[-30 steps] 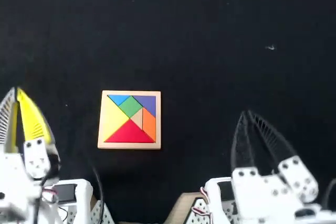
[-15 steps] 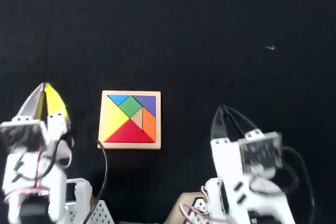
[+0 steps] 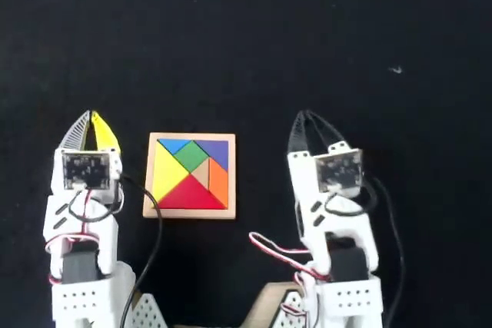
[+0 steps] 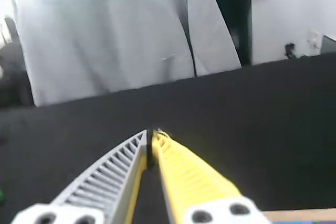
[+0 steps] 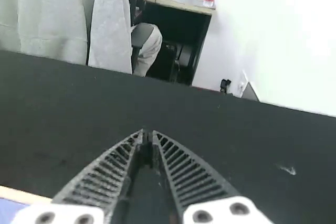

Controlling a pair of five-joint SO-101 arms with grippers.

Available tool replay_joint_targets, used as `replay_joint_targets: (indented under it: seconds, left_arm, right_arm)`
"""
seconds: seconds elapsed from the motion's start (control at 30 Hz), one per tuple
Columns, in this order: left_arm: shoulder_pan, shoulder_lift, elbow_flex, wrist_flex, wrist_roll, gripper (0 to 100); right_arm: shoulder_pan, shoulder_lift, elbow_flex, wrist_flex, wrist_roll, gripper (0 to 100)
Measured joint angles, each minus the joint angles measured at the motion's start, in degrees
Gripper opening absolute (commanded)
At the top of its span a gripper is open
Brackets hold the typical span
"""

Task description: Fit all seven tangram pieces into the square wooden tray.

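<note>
Left jaws together, right jaws together, flanking tray [image 3: 189,213]; tray square-on to table [image 3: 307,36] edge, pieces [image 3: 188,192] filling it.

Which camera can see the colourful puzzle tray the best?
The high view. It looks down on the whole wooden tray, with all seven coloured pieces fitted inside. The left wrist view catches just a thin strip of the tray's edge, and the right wrist view another thin strip.
</note>
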Motion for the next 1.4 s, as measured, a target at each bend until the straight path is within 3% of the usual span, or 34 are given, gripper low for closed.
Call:
replay_joint_targets:
  seconds: [0.2,0.37,0.57,0.73,1.4]
  left_arm:
    - [0.09,0.00,0.00,6.15,7.65,3]
    - [0.09,0.00,0.00,14.24,8.97,3]
    - [0.09,0.00,0.00,31.74,9.05,3]
    - [0.09,-0.09,0.00,48.62,9.05,3]
    - [0.09,-0.44,0.00,50.99,9.23,3]
  right_arm:
    - [0.35,0.00,0.70,8.09,0.09,1.2]
    - [0.26,0.00,0.70,21.19,0.09,1.2]
    - [0.26,0.00,0.70,47.03,0.09,1.2]
    - [2.99,0.00,0.70,50.02,0.09,1.1]
    - [5.01,0.00,0.70,50.11,0.09,1.1]
